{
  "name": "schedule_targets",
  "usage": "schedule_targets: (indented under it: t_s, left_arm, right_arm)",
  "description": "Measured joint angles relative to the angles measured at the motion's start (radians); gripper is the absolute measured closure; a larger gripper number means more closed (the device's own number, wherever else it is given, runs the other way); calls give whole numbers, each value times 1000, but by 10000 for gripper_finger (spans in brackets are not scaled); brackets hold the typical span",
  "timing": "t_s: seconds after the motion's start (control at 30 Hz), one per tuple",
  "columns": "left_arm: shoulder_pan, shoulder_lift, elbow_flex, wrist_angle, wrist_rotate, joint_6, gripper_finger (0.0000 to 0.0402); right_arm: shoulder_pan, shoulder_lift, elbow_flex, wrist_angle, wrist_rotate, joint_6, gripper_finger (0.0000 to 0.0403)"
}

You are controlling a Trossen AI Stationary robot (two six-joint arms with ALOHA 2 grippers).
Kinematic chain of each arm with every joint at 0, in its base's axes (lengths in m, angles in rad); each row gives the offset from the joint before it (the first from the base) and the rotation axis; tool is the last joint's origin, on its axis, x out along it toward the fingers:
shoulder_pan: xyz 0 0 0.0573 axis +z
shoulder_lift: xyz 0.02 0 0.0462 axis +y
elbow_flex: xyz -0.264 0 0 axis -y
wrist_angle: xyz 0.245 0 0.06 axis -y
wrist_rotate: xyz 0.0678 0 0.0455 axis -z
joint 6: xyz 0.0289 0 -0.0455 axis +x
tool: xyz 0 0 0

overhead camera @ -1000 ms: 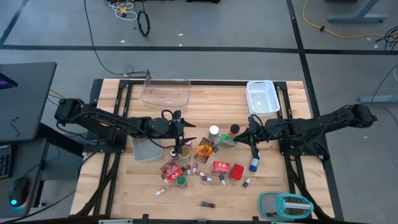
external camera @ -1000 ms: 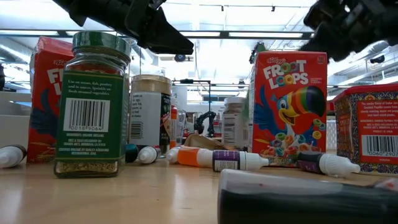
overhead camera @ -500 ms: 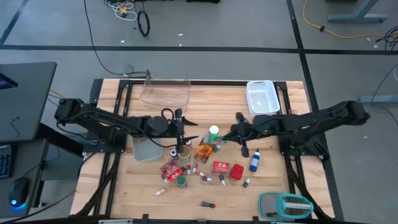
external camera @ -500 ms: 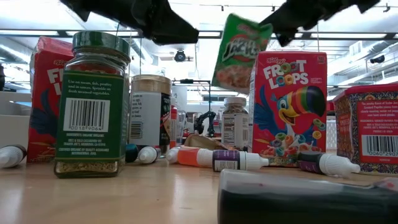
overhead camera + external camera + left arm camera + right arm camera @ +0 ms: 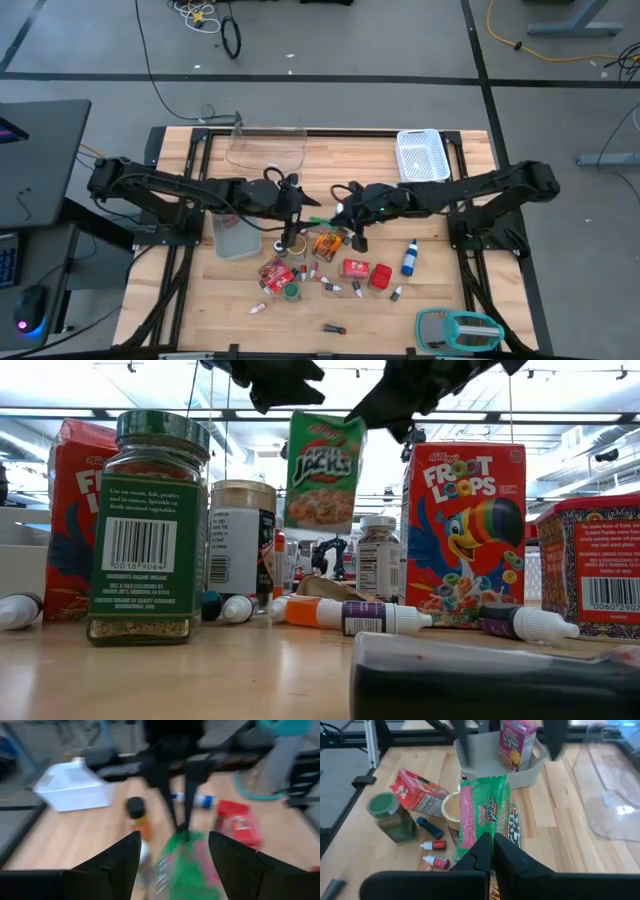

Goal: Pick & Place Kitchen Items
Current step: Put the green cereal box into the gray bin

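A green cereal box [image 5: 322,470] hangs in the air over the middle of the table, with my right gripper [image 5: 492,847] shut on it. My left gripper [image 5: 173,836] stands open just left of it at the same height; the box [image 5: 186,862] shows in the gap between its fingers, with no touch visible. Below them the other kitchen items stand and lie on the wood: an orange packet [image 5: 326,243], red boxes [image 5: 356,267], a green-lidded jar [image 5: 150,525], a Froot Loops box [image 5: 465,530], a blue bottle [image 5: 408,258] and small vials [image 5: 385,618]. My right gripper pinches the green box's upper end [image 5: 487,831] between its two shut fingers. The fingers come from the table's right side, slanting down. The box hangs below them, a little tilted and clear of the table and of the things under it.
A grey bin [image 5: 485,762] holding a pink box [image 5: 517,737] stands at the left behind my left gripper. A clear tray [image 5: 265,148] and a white mesh basket [image 5: 422,155] are at the far edge. A teal-and-grey gadget [image 5: 458,328] lies at the near right.
My right gripper has travelled toward the table's left edge and risen, carrying the green box off the table and over to my left gripper. My left gripper has risen a little and stayed open.
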Motion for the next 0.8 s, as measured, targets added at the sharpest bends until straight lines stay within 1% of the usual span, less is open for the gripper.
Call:
schedule_targets:
  t_s: [0.1,0.23,0.3,0.4,0.53,0.8]
  left_arm:
    - [0,8,0,-39,24,-39,159]
    - [0,20,-1,-104,9,-50,159]
    - [1,25,0,-111,-5,-51,162]
    - [1,37,0,-130,-34,-54,177]
    - [0,47,1,-132,-32,-54,218]
    - [0,45,1,-134,-5,-81,328]
  right_arm:
    - [-9,33,21,1,-6,23,392]
    - [-13,40,28,4,-8,23,392]
    - [-13,40,28,7,-16,23,392]
    - [-13,40,28,10,-41,23,392]
    - [-13,41,28,3,-40,22,392]
    - [-23,41,28,5,-47,-19,390]
